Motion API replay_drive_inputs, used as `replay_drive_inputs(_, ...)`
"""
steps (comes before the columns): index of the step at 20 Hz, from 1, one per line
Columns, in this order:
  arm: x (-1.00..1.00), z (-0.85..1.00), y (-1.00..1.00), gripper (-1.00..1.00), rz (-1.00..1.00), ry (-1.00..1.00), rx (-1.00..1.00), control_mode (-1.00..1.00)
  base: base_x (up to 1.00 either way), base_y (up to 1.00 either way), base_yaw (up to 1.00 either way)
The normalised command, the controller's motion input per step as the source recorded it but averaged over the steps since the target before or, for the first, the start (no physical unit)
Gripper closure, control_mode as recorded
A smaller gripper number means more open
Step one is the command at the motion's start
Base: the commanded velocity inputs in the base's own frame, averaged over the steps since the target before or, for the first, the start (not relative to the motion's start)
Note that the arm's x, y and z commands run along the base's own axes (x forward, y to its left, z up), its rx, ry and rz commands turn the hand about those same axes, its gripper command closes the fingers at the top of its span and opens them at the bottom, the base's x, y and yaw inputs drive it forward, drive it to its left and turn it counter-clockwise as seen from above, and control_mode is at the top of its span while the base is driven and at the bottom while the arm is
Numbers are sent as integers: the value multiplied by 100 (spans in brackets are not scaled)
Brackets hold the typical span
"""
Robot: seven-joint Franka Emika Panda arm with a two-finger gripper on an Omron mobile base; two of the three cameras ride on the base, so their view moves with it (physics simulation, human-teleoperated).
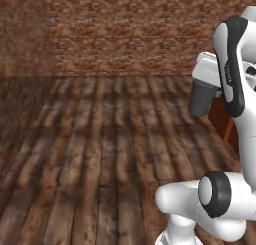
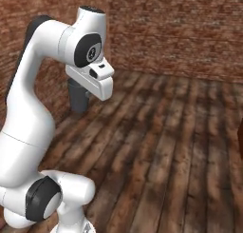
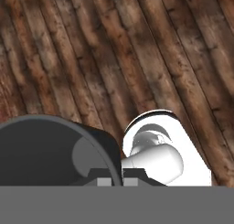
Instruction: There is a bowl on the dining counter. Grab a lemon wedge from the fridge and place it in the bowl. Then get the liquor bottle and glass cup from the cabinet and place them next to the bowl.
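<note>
Setting: a white robot arm stands over a plank floor [image 1: 90, 154] of dark, worn wood, with a red-brick wall [image 1: 125, 29] behind it.
Glass cup: the dark grey tumbler [image 1: 202, 99] hangs off the floor beneath the arm's hand, roughly upright, slightly tapered toward its base. From the right base view it shows as a grey cylinder [image 2: 79, 100] below the white hand housing, well above the planks.
End effector: its fingers [image 3: 118, 181] are drawn together on the rim of the glass cup; the hand view looks down past the cup's round dark mouth [image 3: 55, 150], which sits against the fingertips on the left of that view.
Arm: folded high, elbow raised, hand angled downward.
Floor below: bare planks run diagonally under the cup in the hand view.
Far right: a reddish-brown wooden shape [image 1: 222, 119] shows behind the arm in the left base view; what it is cannot be told.
</note>
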Motion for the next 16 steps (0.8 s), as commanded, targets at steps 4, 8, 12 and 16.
replay_drive_inputs(4,0,0,0,100,0,0,0,100,100,0,-24)
replay_drive_inputs(8,0,0,0,100,0,0,0,100,100,0,-24)
replay_drive_inputs(12,0,0,0,100,0,0,0,100,100,0,-24)
replay_drive_inputs(16,0,0,0,100,0,0,0,100,100,4,-25)
